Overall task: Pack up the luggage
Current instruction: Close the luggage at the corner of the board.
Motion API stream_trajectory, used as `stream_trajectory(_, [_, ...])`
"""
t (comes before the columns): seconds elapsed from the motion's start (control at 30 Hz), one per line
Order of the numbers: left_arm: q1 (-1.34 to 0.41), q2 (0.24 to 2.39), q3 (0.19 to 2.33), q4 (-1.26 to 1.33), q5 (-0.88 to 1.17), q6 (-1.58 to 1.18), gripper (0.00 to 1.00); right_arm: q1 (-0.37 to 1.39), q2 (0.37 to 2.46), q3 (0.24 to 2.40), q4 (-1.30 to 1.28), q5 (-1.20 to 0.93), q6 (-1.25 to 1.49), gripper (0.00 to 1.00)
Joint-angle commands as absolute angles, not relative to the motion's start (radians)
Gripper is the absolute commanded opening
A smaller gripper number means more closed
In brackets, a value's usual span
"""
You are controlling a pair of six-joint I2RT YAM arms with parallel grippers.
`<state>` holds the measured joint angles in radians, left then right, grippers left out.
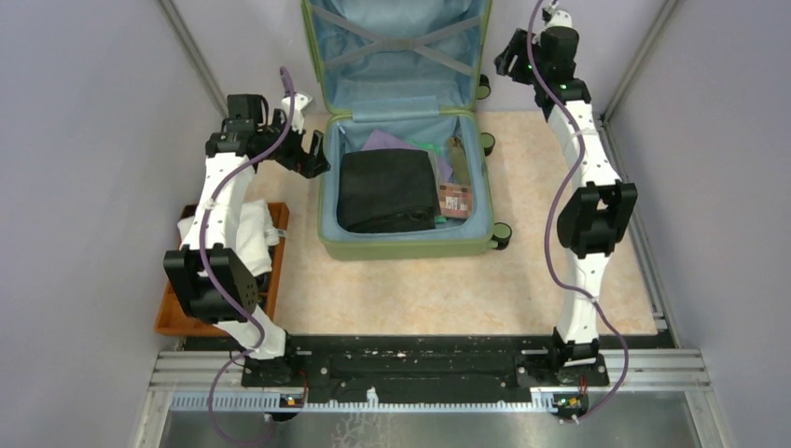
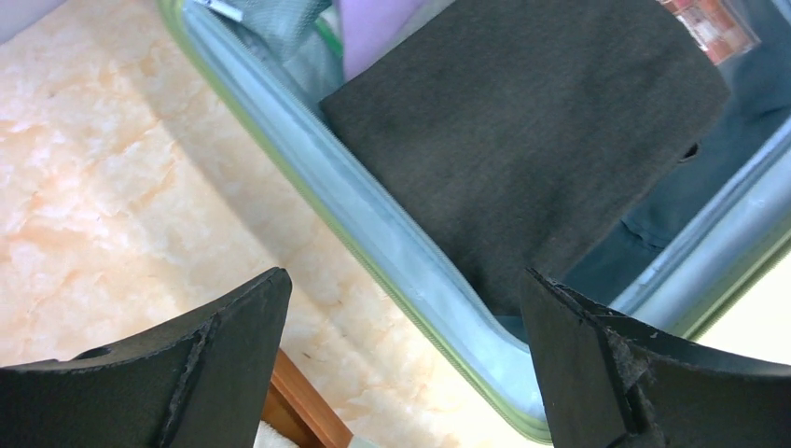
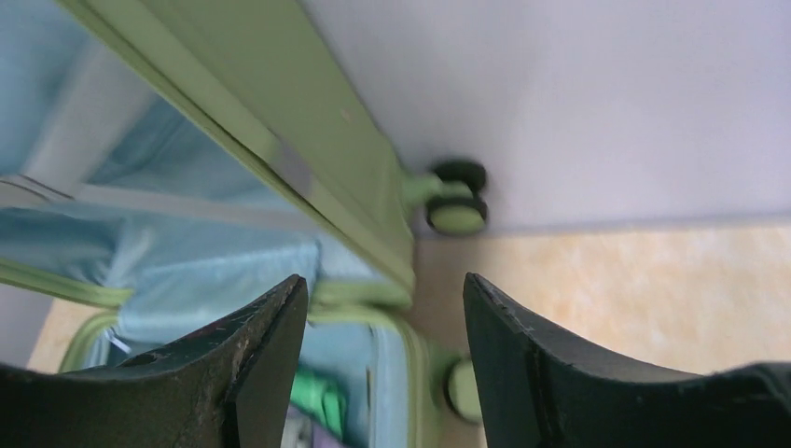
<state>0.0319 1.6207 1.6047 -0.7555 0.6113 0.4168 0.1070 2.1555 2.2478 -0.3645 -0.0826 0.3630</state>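
Treat the luggage [image 1: 401,247], open at the table's [image 1: 420,289] far edge, as likely stiff, bulky, slick-shelled; grip the raised lid [image 1: 396,47] by its right rim. With left gripper [image 1: 312,157] released beside the left rim, right gripper [image 1: 506,58] parted, empty.

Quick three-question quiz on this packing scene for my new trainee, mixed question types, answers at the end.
1. True or false: the luggage is zipped shut.
2. What is the biggest item lying in the luggage's near half? A: a black folded cloth. B: a yellow towel. C: a red book.
3. In a few words: where does the white cloth lie?

Key
1. False. The luggage is open, with its lid standing up at the back.
2. A.
3. In the orange-brown tray on the table, left of the luggage.
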Motion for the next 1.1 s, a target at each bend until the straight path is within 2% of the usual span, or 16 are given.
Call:
stream_trajectory(0.0, [0.055,1.665,1.657,-0.76,0.62,0.394,0.98,0.13,2.24,2.363,-0.092,-0.242,0.265,0.62])
stream_trajectory(0.17, [0.058,1.687,1.649,-0.771,0.624,0.385,0.98,0.124,2.283,2.339,0.036,-0.387,0.264,0.64])
stream_trajectory(0.27, [0.059,1.687,1.636,-0.771,0.615,0.385,0.98,0.124,2.308,2.312,0.119,-0.369,0.284,0.65])
stream_trajectory(0.37, [0.06,1.685,1.626,-0.773,0.603,0.387,0.98,0.124,2.352,2.341,0.186,-0.357,0.311,0.61])
stream_trajectory(0.57, [0.067,1.679,1.623,-0.787,0.579,0.377,0.98,0.127,2.411,2.346,0.4,-0.352,0.412,0.45])
stream_trajectory(0.7, [0.089,1.656,1.608,-0.788,0.576,0.362,0.98,0.14,2.404,2.336,0.473,-0.377,0.443,0.3])
stream_trajectory(0.83, [0.114,1.622,1.581,-0.776,0.553,0.343,0.98,0.164,2.325,2.258,0.478,-0.401,0.38,0.1])
stream_trajectory(0.97, [0.138,1.58,1.545,-0.754,0.503,0.321,0.98,0.187,2.18,2.051,0.548,-0.384,0.325,0.0])
stream_trajectory(1.07, [0.149,1.547,1.527,-0.738,0.466,0.315,0.98,0.19,2.098,1.902,0.589,-0.378,0.333,0.0])
